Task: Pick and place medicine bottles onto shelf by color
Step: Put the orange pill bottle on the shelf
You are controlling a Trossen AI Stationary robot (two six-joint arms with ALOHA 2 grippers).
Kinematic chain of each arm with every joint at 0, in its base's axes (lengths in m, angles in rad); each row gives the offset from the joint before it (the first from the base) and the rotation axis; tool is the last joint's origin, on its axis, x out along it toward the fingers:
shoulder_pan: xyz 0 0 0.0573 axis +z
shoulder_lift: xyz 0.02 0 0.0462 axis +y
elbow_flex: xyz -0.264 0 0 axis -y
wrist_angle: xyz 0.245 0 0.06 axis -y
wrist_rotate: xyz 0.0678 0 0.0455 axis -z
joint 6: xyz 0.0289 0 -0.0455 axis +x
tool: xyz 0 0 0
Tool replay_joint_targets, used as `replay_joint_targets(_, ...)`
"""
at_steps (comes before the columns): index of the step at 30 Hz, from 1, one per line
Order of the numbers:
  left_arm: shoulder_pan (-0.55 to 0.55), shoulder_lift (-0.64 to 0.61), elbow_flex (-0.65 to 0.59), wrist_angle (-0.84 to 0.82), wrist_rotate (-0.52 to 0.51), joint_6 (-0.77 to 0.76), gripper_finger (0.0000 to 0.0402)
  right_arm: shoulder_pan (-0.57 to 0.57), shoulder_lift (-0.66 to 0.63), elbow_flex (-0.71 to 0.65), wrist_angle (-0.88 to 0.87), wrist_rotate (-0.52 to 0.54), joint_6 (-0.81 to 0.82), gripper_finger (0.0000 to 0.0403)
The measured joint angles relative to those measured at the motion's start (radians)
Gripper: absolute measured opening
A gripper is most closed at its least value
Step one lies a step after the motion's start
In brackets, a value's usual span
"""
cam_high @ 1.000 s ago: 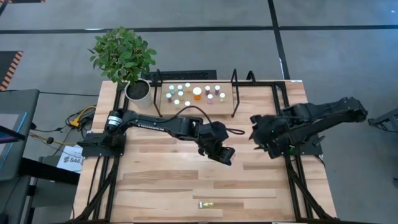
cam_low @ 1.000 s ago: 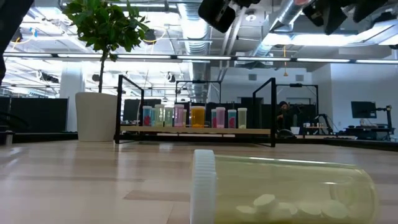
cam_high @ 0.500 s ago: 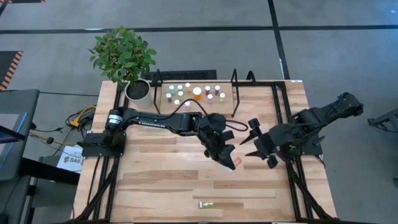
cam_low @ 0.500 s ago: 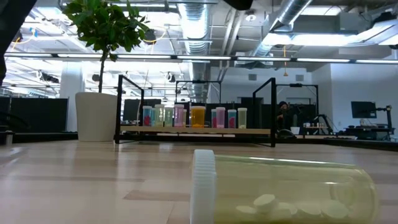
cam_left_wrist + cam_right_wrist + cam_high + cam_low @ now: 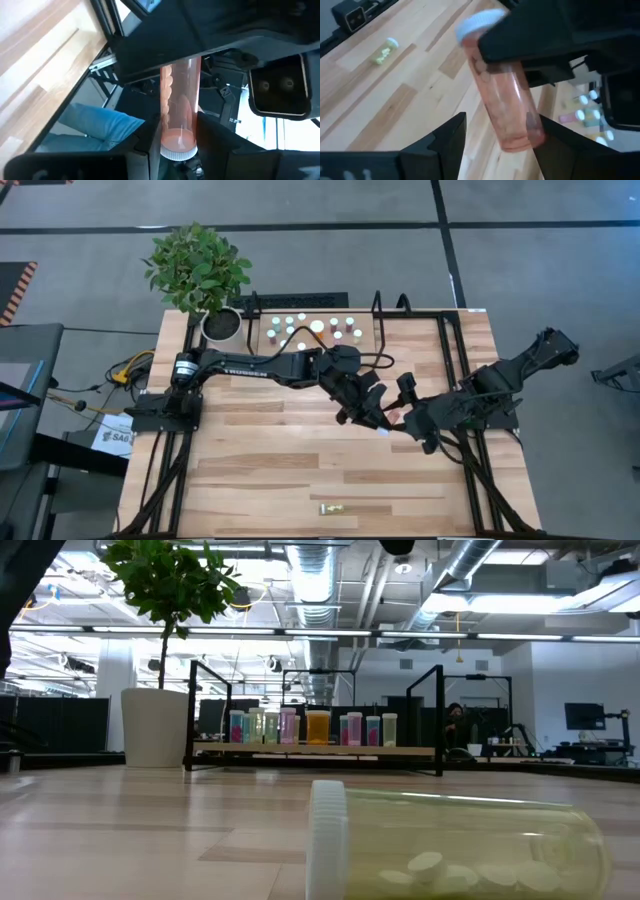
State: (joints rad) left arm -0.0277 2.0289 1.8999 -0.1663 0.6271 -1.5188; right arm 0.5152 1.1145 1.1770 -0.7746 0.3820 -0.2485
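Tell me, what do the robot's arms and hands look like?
Both arms are black and jointed. The left arm has white lettering and a dark cable looping beside it. Each hand, left hand and right hand, ends in two flat, dark fingers.

A potted plant (image 5: 198, 268) in a white pot (image 5: 221, 325) stands at the far left corner of the wooden table (image 5: 250, 470). An orange cable (image 5: 128, 366) lies on the grey floor (image 5: 80, 270) beside the table's left edge. Overhead ducts (image 5: 318, 585) cross the ceiling beyond.
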Motion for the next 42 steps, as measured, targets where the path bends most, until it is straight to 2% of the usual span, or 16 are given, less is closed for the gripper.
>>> replay_joint_targets(9, 0.000, 0.003, 0.000, -0.011, -0.034, -0.024, 0.0087, 0.026, 0.002, 0.047, -0.014, 0.018, 0.030, 0.0234)
replay_joint_targets(14, 0.000, 0.003, 0.000, 0.011, -0.083, -0.015, 0.0087, 0.027, 0.002, 0.047, -0.014, 0.071, 0.040, 0.0234)
replay_joint_targets(19, 0.000, 0.003, 0.000, 0.009, -0.081, -0.013, 0.0087, 0.028, 0.002, 0.047, -0.015, 0.069, 0.065, 0.0231)
replay_joint_targets(32, 0.002, 0.003, 0.000, 0.005, -0.037, -0.031, 0.0087, 0.029, 0.002, 0.047, -0.026, 0.059, 0.060, 0.0137)
replay_joint_targets(38, 0.003, 0.003, 0.000, 0.004, -0.027, 0.013, 0.0090, 0.029, 0.002, 0.047, -0.037, 0.057, 0.061, 0.0127)
replay_joint_targets(42, 0.002, 0.003, 0.000, -0.001, -0.048, 0.058, 0.0113, 0.029, 0.002, 0.047, -0.038, 0.058, 0.065, 0.0129)
